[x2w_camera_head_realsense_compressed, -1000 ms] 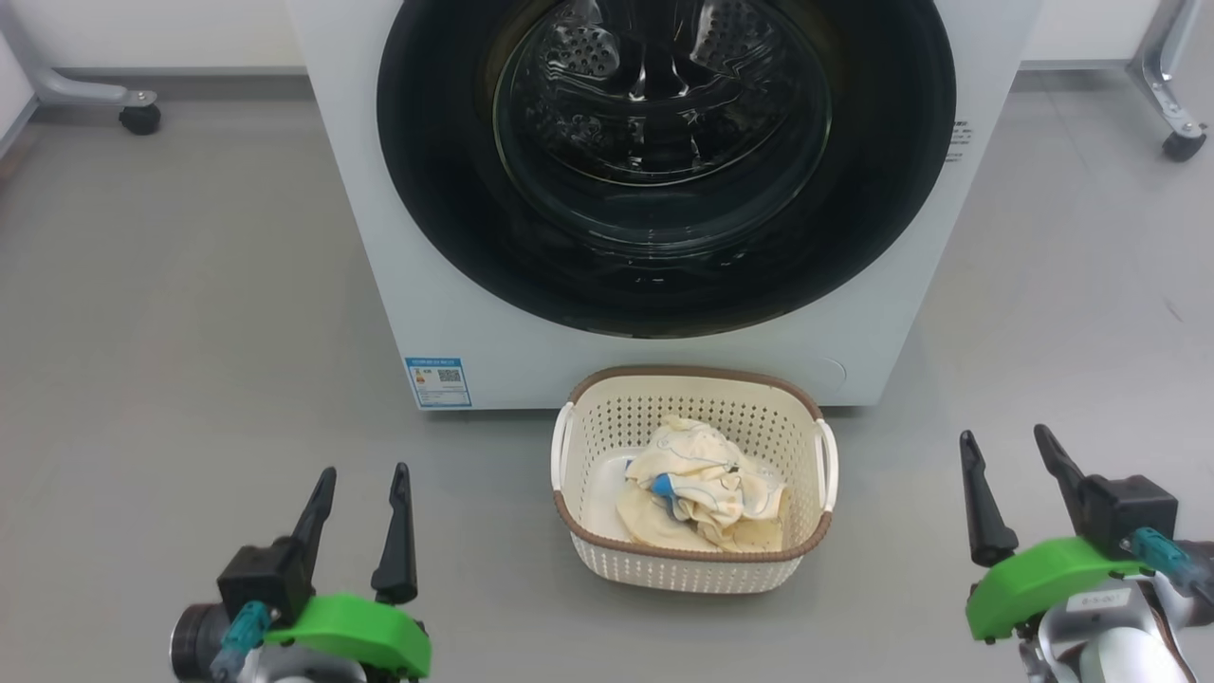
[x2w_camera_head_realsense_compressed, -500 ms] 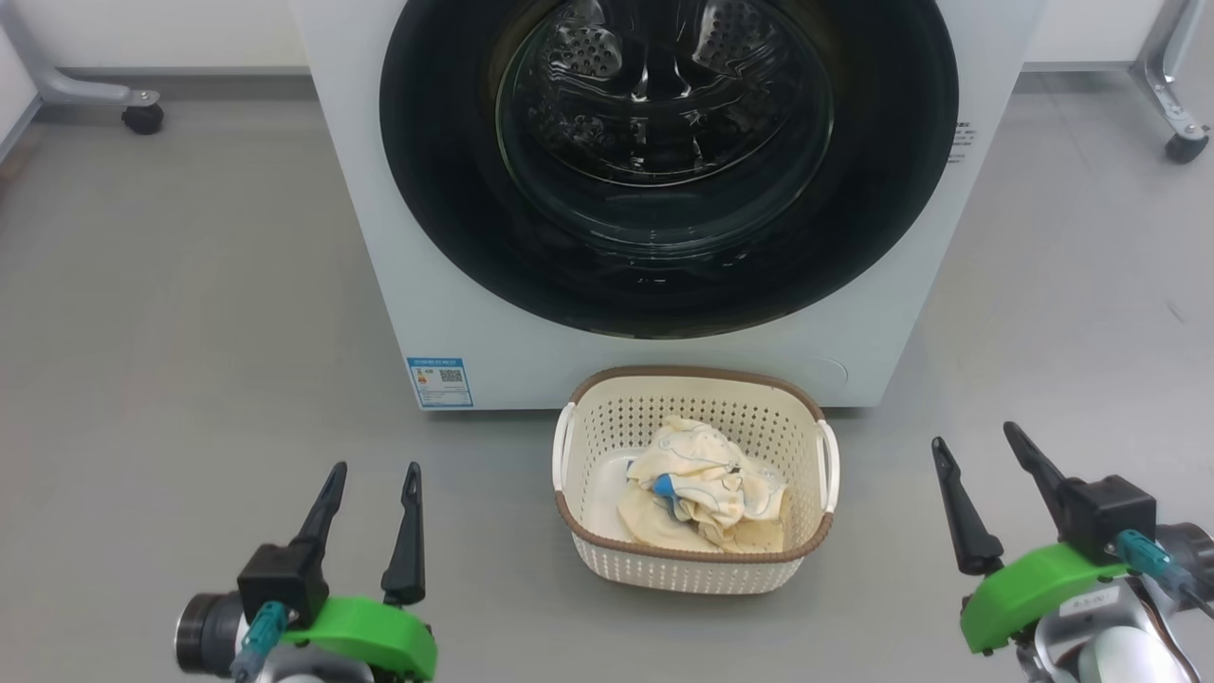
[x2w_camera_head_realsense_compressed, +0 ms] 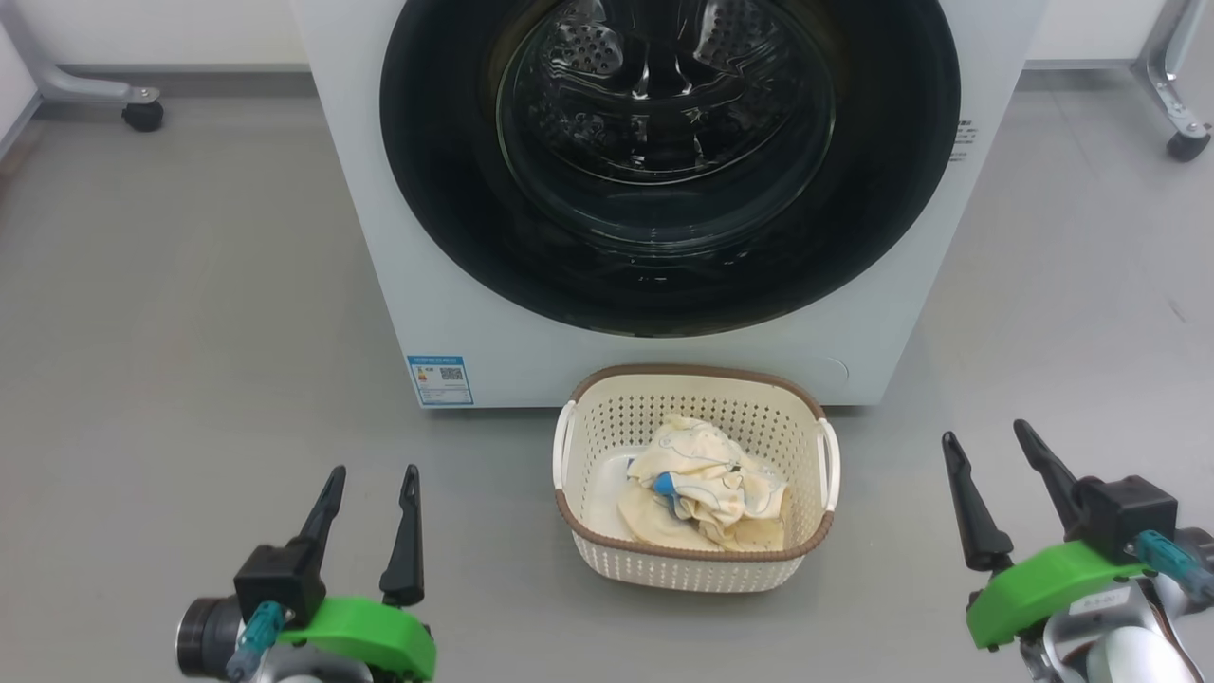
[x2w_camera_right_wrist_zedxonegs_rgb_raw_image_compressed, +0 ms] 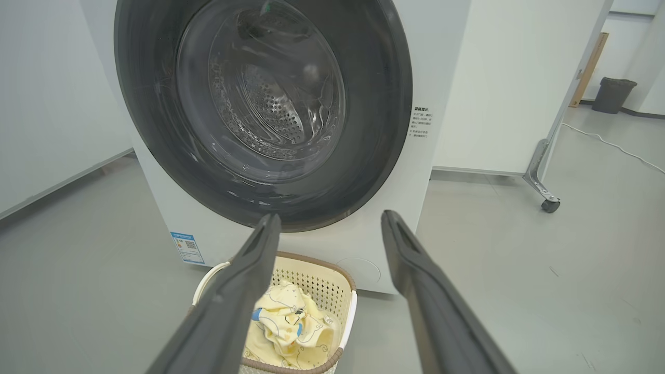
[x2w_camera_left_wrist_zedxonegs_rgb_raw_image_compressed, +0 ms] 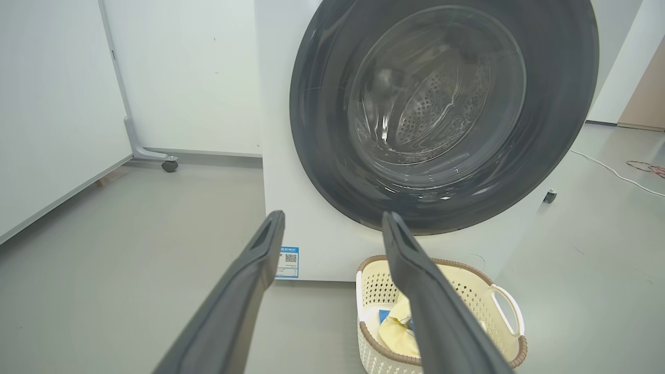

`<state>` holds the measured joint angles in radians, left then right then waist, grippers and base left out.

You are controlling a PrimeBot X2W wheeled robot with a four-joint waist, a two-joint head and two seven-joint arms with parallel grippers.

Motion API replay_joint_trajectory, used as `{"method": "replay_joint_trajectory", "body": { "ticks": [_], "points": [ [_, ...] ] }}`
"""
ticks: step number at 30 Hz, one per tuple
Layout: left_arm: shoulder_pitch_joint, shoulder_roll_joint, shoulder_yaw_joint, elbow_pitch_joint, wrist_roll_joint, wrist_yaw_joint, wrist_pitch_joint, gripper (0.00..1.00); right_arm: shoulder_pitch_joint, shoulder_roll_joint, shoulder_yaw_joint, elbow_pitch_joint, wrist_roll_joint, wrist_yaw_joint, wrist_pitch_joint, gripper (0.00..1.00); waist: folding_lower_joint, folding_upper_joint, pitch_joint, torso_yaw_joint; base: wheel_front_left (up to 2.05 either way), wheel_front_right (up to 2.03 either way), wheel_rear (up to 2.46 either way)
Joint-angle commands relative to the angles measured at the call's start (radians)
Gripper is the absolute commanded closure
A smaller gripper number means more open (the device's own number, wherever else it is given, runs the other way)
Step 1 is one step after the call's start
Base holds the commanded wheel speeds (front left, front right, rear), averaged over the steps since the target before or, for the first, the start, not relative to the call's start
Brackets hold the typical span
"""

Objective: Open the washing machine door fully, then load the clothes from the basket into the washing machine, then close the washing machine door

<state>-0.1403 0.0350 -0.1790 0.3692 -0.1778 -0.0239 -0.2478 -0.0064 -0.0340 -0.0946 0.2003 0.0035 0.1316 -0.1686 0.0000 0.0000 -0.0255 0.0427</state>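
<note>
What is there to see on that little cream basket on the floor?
The small cream plastic basket is rounded-rectangular, with perforated walls, a brown rim and a white handle on each side. It stands upright on the grey floor close before the white washing machine, holding crumpled pale yellow clothes.

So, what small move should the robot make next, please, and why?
Probably raise one arm toward the rim of the round glossy black washing machine door: it sits shut on the white washing machine; the cream-yellow fabric clothes lie in the perforated cream plastic basket. The left end effector and right end effector are open and empty. I cannot tell where its handle is.
</note>
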Motion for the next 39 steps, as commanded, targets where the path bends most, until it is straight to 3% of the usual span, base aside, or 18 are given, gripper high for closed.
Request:
{"method": "replay_joint_trajectory", "body": {
  "ticks": [1,19,39],
  "points": [
    [-0.059,0.015,0.029,-0.027,-0.002,0.009,-0.014,0.00,-0.048,-0.016,0.017,-0.029,0.009,-0.001,-0.011,0.00,0.0000,0.0000,0.000,0.000,0.00,0.00,0.00],
    [-0.062,0.019,0.021,-0.022,0.008,0.005,-0.014,0.00,-0.050,-0.016,0.018,-0.020,0.005,-0.001,-0.009,0.00,0.0000,0.0000,-0.004,0.002,0.16,0.16,-0.32],
    [-0.065,0.028,0.017,-0.042,0.021,0.011,-0.014,0.00,-0.054,-0.016,0.009,-0.022,0.005,-0.001,-0.006,0.00,0.0000,0.0000,0.004,-0.008,1.13,1.13,-2.27]
  ]
}}
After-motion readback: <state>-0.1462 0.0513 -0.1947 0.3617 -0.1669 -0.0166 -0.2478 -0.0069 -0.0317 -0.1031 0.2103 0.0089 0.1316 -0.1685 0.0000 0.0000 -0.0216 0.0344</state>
